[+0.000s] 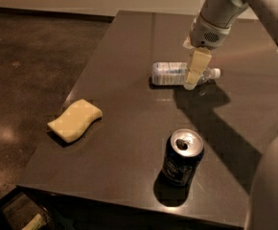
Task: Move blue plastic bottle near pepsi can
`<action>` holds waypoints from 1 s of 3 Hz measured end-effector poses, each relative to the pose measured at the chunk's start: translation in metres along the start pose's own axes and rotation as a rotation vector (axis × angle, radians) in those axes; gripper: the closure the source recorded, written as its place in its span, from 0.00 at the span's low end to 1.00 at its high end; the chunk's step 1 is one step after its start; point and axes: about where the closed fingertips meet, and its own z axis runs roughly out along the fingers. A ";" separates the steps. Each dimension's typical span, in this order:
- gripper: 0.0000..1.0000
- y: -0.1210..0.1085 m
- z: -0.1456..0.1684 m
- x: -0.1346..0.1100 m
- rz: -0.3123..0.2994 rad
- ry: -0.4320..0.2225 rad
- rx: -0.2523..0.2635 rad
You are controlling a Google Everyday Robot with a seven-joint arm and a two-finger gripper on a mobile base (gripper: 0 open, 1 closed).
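Barely started: the clear blue-labelled plastic bottle [170, 74] lies on its side far back on the dark bench [129, 42], well apart from the dark blue pepsi can [183, 157]. The gripper [192, 83] sits at its neck end; it's not clamped yet.

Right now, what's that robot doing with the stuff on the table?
The robot's hand is down at the blue plastic bottle, which lies on its side on the far part of the table. The pepsi can stands upright near the front edge, well apart from the bottle, so the bottle has not been brought near it yet. A yellow sponge lies by itself off to the left.
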 end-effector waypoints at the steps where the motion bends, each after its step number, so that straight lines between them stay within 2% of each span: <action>1: 0.18 0.000 0.009 0.011 -0.005 0.020 -0.015; 3: 0.64 0.001 0.011 0.024 0.000 0.033 -0.029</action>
